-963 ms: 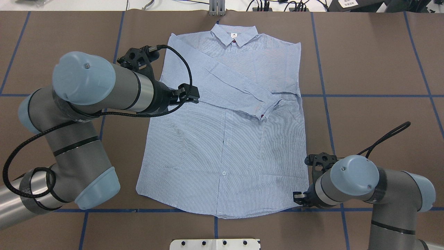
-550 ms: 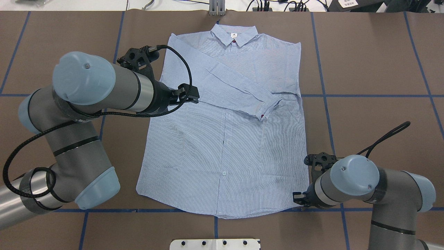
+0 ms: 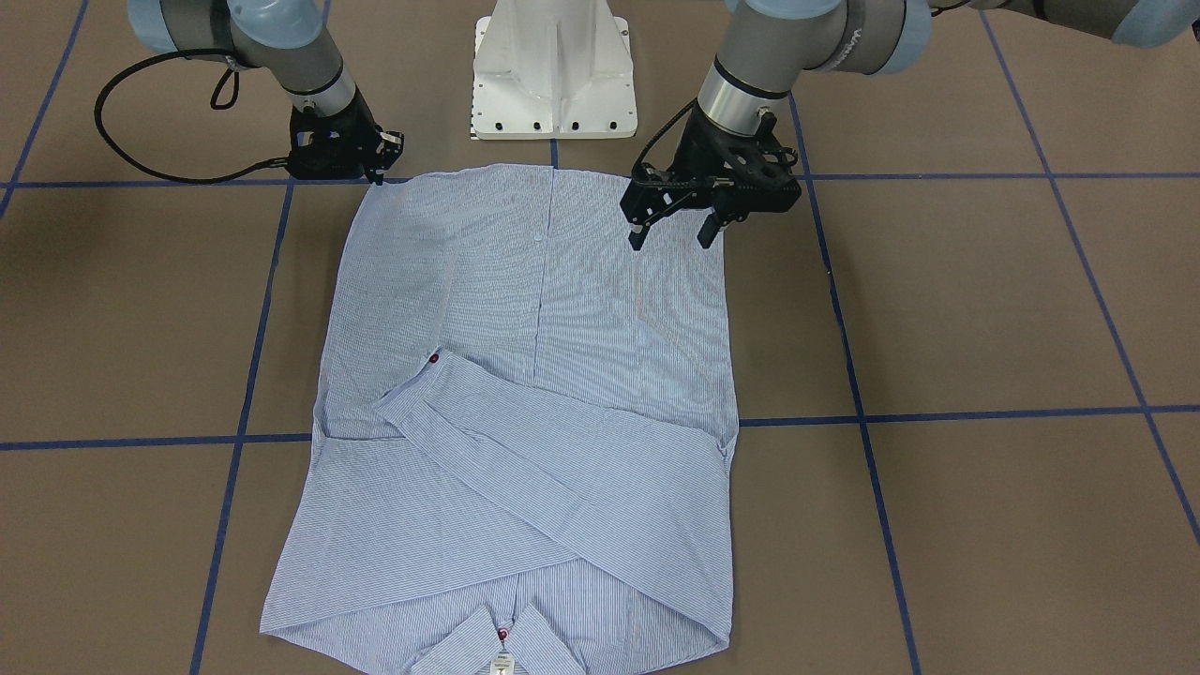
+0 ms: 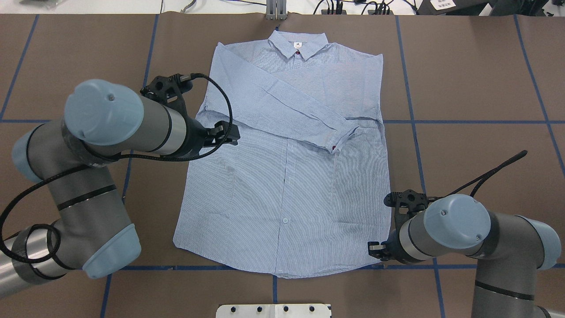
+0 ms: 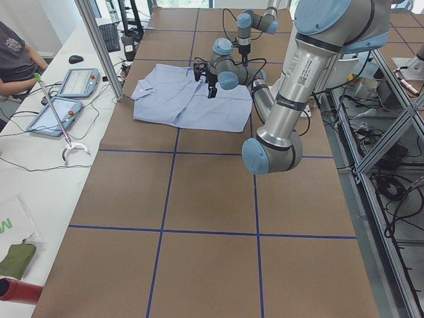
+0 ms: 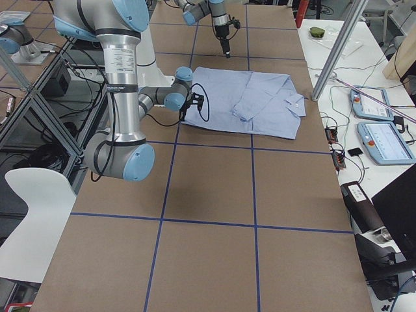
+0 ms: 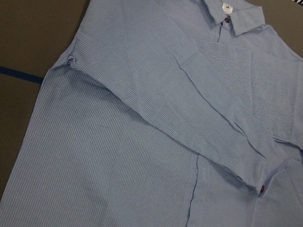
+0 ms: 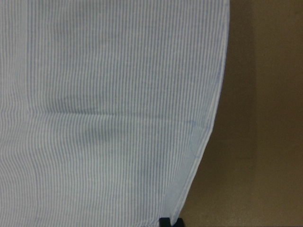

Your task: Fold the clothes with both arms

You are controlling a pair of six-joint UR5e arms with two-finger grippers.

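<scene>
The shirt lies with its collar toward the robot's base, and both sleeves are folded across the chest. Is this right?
No. In the exterior front-facing view the shirt has its collar at the end far from the base. Both sleeves are folded across the chest.

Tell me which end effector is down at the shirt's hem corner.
The right end effector, low at the shirt's hem corner. The left end effector hangs open above the shirt's other side.

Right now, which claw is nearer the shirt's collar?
Left. The left claw hovers over the shirt at mid-body; the right claw sits at its hem corner, farthest from the collar.
</scene>
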